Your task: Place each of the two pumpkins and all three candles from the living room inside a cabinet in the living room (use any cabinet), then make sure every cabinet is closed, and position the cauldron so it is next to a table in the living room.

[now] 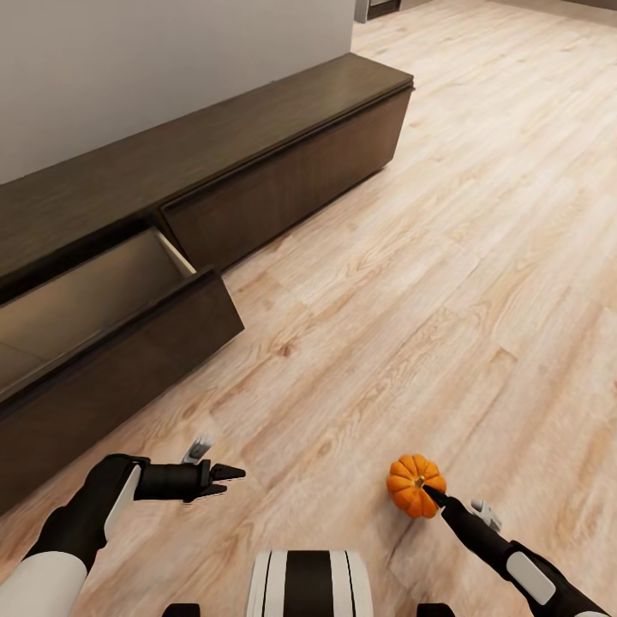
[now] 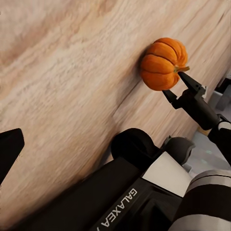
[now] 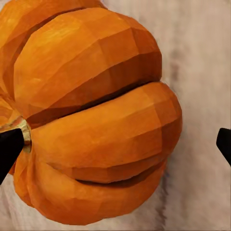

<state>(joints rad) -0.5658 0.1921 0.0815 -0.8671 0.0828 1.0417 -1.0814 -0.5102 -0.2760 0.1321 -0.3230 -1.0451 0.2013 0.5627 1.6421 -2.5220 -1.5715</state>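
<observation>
The wood-plank floor [image 1: 446,257] carries everything here, and along its wall-side edge runs the long dark brown cabinet [image 1: 283,171], one wide drawer [image 1: 94,300] pulled out with its pale beige inside showing and nothing visible in it; the drawer front beside it sits flush. Well apart from that unit, out on the open floor and near the robot's own base, rests one pumpkin [image 1: 416,485], bright orange and ribbed, tipped so that its short stem points sideways toward the right pincer [image 1: 441,498]. That pincer is released, its two dark fingertips spread either side of the pumpkin in the right wrist view, one tip just at the stem and the other standing clear of the far flank, so nothing is gripped yet. The left pincer [image 1: 224,480] hangs over bare floor near the open drawer's front, grasping nothing (its tips look nearly together, though I cannot tell for certain). The pumpkin looks light, rigid and smooth-skinned, likely to roll or squirt out if pinched off-centre; a hold across its widest girth, pads seated in the grooves between ribs rather than on the stem, seems safest.
</observation>
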